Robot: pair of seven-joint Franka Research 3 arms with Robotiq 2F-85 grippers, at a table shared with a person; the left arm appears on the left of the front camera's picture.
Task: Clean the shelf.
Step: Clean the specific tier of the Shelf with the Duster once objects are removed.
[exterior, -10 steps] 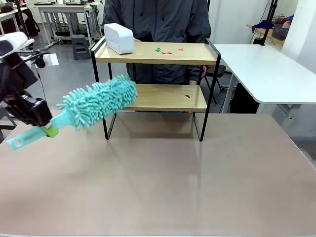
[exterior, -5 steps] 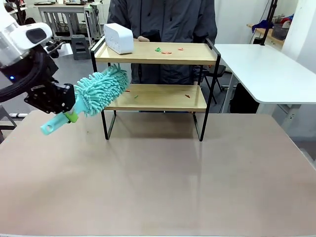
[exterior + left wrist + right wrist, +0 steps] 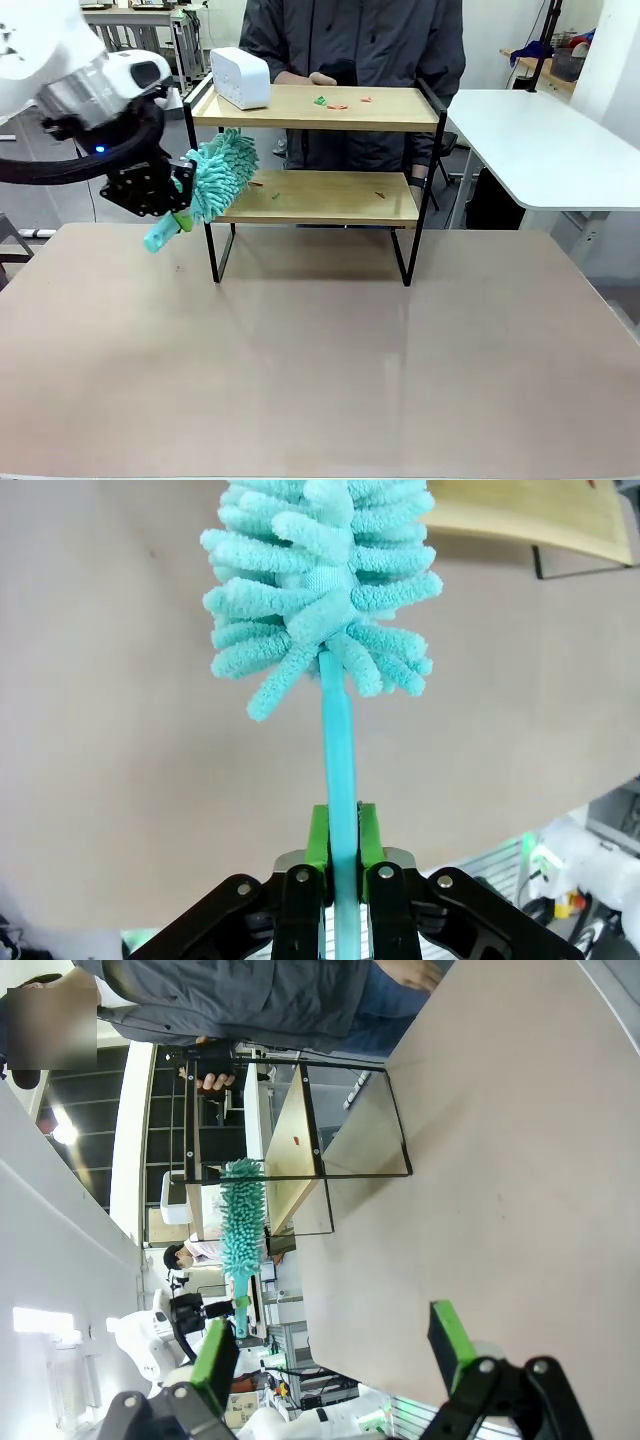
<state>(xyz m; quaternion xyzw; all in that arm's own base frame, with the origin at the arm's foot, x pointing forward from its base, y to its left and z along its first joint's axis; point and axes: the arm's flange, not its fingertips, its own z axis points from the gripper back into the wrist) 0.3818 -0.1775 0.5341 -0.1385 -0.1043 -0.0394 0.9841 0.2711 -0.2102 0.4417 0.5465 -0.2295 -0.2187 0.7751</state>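
Duster (image 3: 222, 168) at left end of the shelf (image 3: 390, 108).
Left gripper (image 3: 340, 832) pinches its handle, right gripper (image 3: 335, 1355) gapes wide; I fear fluff snagging there, tipping the shelf.

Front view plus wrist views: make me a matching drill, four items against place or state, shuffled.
1 duster
2 white box
3 right end effector
4 green scrap

A jaws open, holding nothing
B middle of the top board of the shelf
C clamped in the left end effector
D left end of the top board

Pairs: 1-C, 2-D, 3-A, 4-B
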